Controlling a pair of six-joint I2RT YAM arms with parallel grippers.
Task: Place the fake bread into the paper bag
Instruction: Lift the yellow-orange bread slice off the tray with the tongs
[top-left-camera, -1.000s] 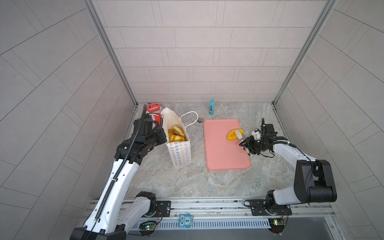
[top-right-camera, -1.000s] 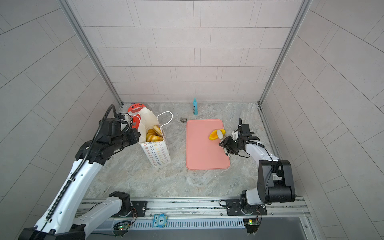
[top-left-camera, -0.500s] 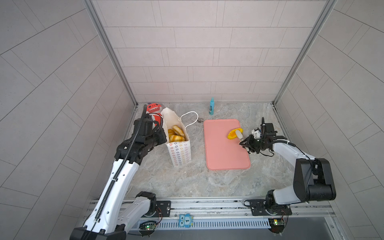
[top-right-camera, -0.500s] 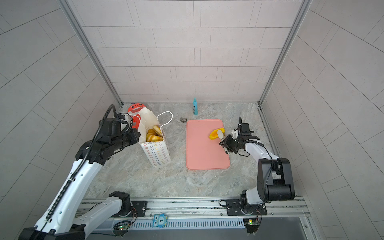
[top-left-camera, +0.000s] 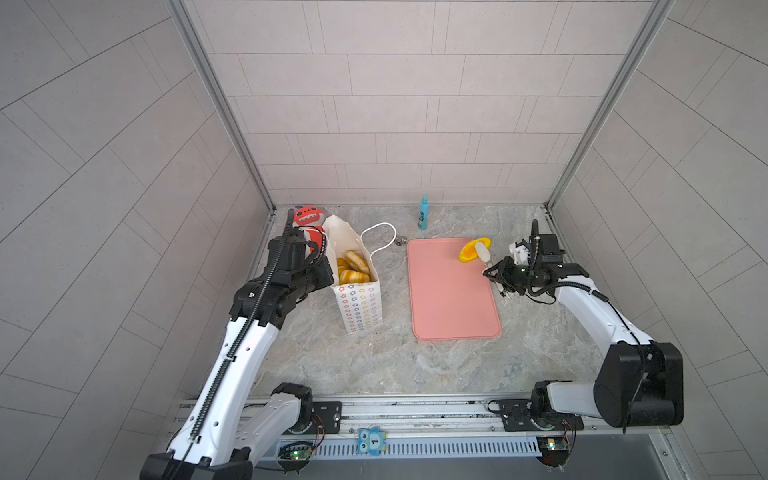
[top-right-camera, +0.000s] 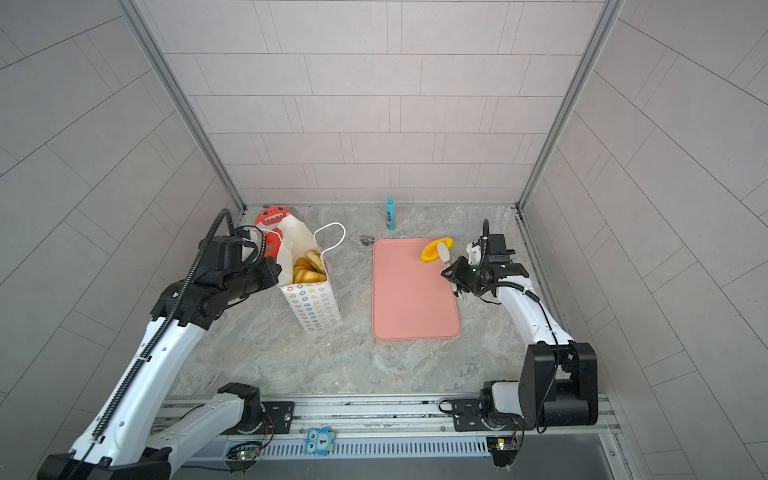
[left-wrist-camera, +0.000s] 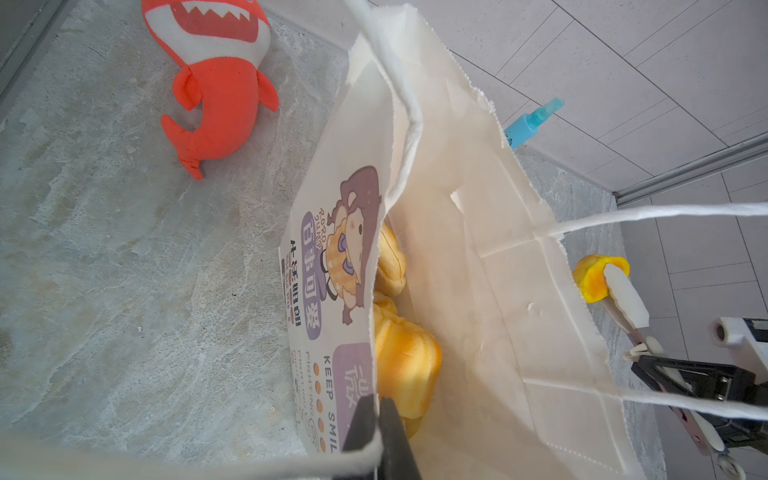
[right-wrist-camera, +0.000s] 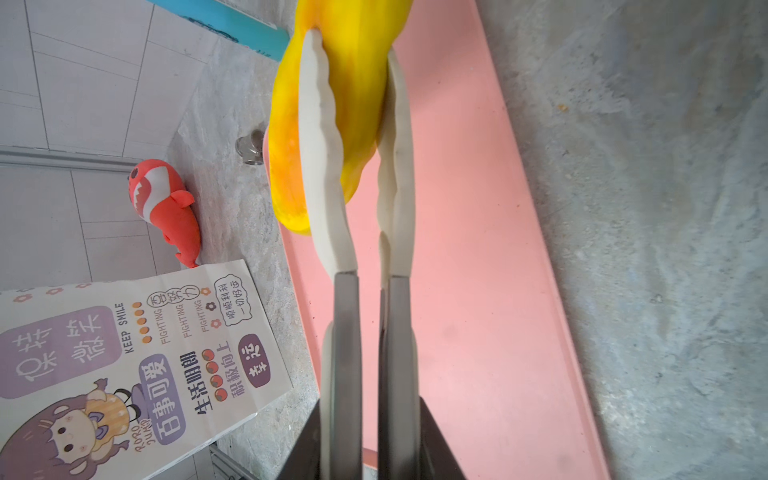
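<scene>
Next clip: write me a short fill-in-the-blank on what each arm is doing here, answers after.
The left tool is shut on the rim of the ____. The right tool squeezes tongs whose white tips pinch a yellow ____ piece at a corner of the pink tray. Several golden pieces already lie ____ the bag.
Missing: paper bag; bread; inside.
</scene>
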